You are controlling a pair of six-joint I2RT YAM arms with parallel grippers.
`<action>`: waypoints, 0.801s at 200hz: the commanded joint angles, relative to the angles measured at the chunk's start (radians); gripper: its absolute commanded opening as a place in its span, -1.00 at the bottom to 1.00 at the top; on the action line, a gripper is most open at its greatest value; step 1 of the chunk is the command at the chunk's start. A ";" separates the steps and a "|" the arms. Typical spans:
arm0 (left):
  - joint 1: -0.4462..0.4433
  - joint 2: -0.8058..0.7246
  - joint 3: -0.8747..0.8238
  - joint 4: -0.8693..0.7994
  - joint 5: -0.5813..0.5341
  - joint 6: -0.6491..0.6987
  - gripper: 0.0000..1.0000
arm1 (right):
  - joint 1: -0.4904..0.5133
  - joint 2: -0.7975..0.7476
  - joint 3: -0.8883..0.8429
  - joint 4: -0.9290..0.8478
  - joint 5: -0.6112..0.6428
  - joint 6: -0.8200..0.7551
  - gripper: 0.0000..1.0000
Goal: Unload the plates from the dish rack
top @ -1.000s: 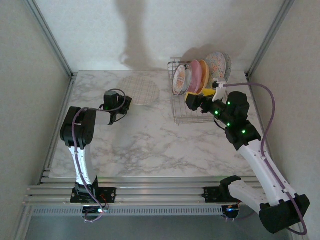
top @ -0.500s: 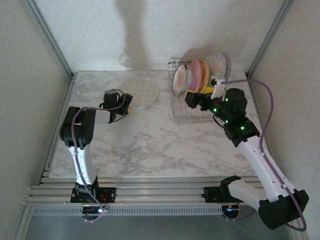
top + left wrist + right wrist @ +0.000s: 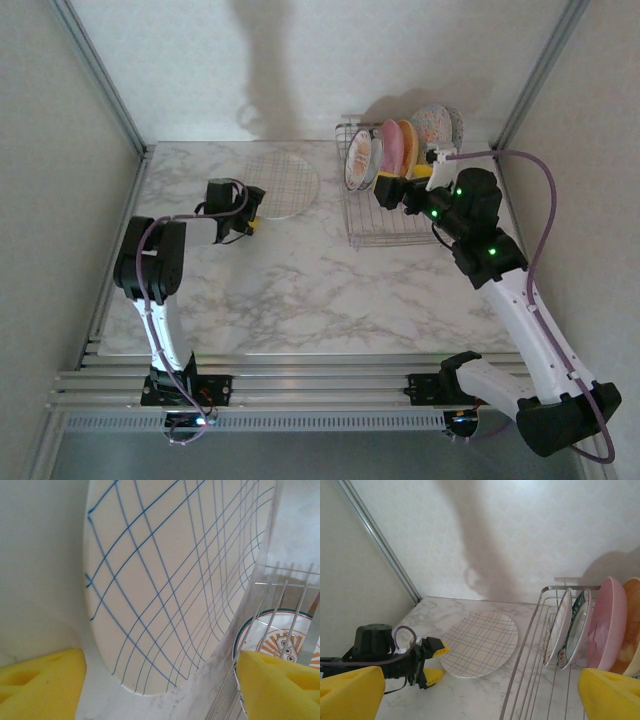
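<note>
The wire dish rack [image 3: 371, 232] stands at the back right. Upright in it are a small white plate with a dark rim [image 3: 357, 160], a pink plate [image 3: 388, 148], an orange plate [image 3: 407, 146] and a speckled plate [image 3: 436, 125]. A cream plate with blue check lines [image 3: 283, 180] lies flat on the marble. My left gripper [image 3: 256, 210] is open at that plate's near left edge, its yellow fingers [image 3: 40, 685] to either side of the rim [image 3: 150, 680]. My right gripper [image 3: 385, 188] hangs open over the rack, in front of the pink plate [image 3: 605, 620], holding nothing.
A metal frame post [image 3: 375, 542] runs along the left wall. The rack's left rail [image 3: 525, 665] lies between my right gripper and the checked plate [image 3: 480, 644]. The marble table [image 3: 300, 290] is bare in front of the rack.
My right gripper has moved back and up over the rack toward the upright plates. The left gripper has hardly shifted beside the checked plate.
</note>
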 commanded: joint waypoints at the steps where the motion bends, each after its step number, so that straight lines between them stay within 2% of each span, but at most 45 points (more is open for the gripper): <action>1: 0.010 -0.057 -0.016 -0.101 -0.007 -0.001 0.59 | 0.008 0.004 0.056 -0.009 0.024 -0.026 0.98; 19: 0.010 -0.092 -0.028 -0.140 -0.020 0.001 0.61 | 0.007 0.011 0.098 -0.080 0.159 -0.030 0.98; 34: 0.010 -0.143 -0.051 -0.150 -0.027 -0.006 0.63 | -0.005 0.033 0.155 -0.182 0.327 -0.040 0.97; 44: 0.006 -0.187 -0.065 -0.157 -0.037 -0.011 0.65 | -0.038 0.061 0.198 -0.262 0.420 -0.017 0.98; 52: -0.001 -0.226 -0.075 -0.168 -0.051 -0.012 0.65 | -0.082 0.084 0.226 -0.317 0.436 0.005 0.97; 70: -0.029 -0.328 -0.072 -0.218 -0.107 0.003 0.65 | -0.195 0.130 0.259 -0.374 0.380 0.079 0.93; 94: -0.077 -0.462 -0.069 -0.249 -0.163 0.031 0.64 | -0.328 0.184 0.255 -0.343 0.292 0.152 0.87; 131: -0.167 -0.624 -0.056 -0.271 -0.189 0.110 0.62 | -0.433 0.292 0.201 -0.132 0.118 0.156 0.78; 160: -0.257 -0.729 -0.055 -0.270 -0.212 0.195 0.59 | -0.497 0.388 0.163 0.027 -0.010 0.133 0.62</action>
